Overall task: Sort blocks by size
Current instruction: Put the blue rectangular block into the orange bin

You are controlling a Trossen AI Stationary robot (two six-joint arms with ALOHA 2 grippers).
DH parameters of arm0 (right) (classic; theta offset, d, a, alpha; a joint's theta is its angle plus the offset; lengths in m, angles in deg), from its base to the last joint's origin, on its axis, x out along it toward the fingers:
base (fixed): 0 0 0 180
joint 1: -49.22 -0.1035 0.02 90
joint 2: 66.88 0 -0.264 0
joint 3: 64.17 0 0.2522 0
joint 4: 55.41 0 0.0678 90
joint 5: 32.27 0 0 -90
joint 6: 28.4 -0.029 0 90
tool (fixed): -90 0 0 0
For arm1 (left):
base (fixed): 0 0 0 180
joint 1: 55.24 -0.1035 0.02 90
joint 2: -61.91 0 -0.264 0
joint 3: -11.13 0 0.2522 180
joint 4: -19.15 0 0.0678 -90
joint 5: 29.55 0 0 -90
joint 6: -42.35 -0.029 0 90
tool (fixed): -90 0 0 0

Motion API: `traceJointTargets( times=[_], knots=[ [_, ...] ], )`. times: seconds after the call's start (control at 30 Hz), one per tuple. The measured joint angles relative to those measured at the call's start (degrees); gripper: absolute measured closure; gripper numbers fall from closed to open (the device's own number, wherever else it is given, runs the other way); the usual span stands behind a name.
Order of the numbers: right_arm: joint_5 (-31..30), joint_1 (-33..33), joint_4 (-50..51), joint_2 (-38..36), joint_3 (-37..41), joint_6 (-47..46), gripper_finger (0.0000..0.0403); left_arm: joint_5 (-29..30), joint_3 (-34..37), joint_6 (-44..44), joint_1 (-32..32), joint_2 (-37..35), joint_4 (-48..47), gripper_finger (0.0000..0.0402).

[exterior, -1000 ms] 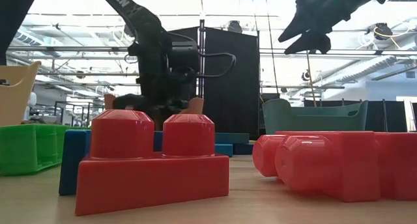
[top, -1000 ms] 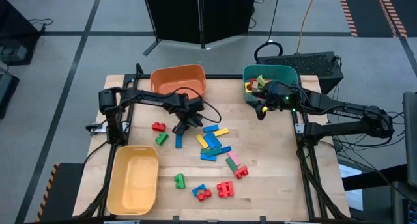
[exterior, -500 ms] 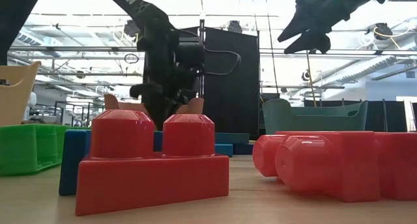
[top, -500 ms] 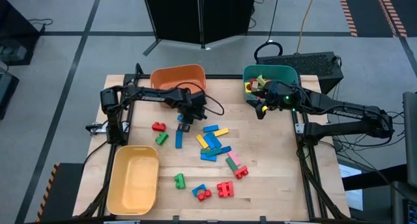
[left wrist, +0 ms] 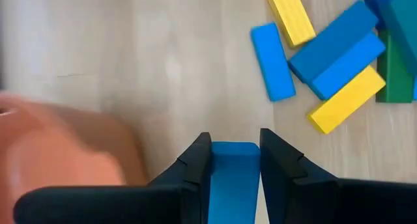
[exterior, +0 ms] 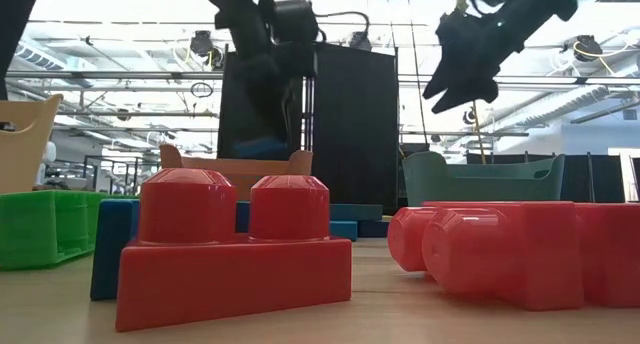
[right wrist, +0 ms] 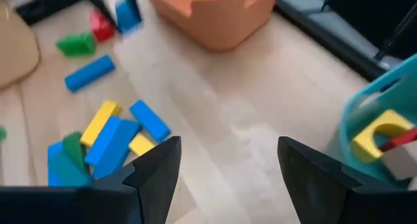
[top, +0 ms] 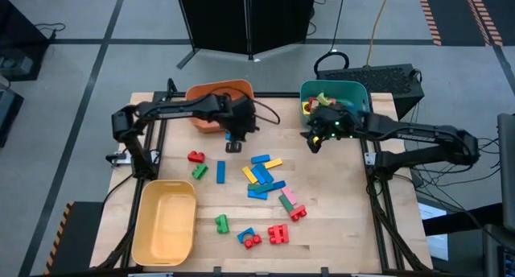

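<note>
At the bench's [top: 338, 229] left front corner sits a yellow bin [top: 165, 221]. Further back, the left claw [top: 234, 137] hangs just off the front rim of the orange bin [top: 211, 96], its fingers [left wrist: 195, 160] clamped on a blue block [left wrist: 233, 178] that is lifted clear of the wood. In front of that claw lie a red block [top: 195, 156], a green block [top: 199, 171] and a blue bar [top: 220, 171], loosely grouped. Nearer the middle, a heap of blue and yellow bars [top: 264, 176] lies with pieces touching and overlapping, a green and pink pair [top: 287, 199] just beyond it. Toward the front edge sit a green brick [top: 221, 223] and red studded bricks [top: 278, 233], the latter close to the low camera. On the right, the right claw [top: 315, 140] hovers above bare wood beside the teal bin [top: 354, 93], its fingers [right wrist: 159, 165] spread apart and holding nothing. That bin already holds several blocks, yellow and red among them.
</note>
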Motion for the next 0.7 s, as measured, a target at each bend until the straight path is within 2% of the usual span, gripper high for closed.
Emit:
traceJointTargets(
  times=[0.2, 0.47, 0.7],
  knots=[
    [4.83, -0.04, -3.26, 4.44, 0.02, 3.32, 0.0161, 0.01, -0.47, 1.53, -3.09, -4.57, -0.11, 0.0325],
    [8.81, -0.05, -6.28, 8.58, 0.02, 11.08, 0.0161, 0.17, -0.45, 3.04, -11.11, -5.61, -0.47, 0.0324],
    [8.95, -1.88, -6.60, 11.67, 0.02, 13.15, 0.0161, -0.22, -0.28, 2.99, -17.68, -5.63, 1.03, 0.0324]
  ],
)
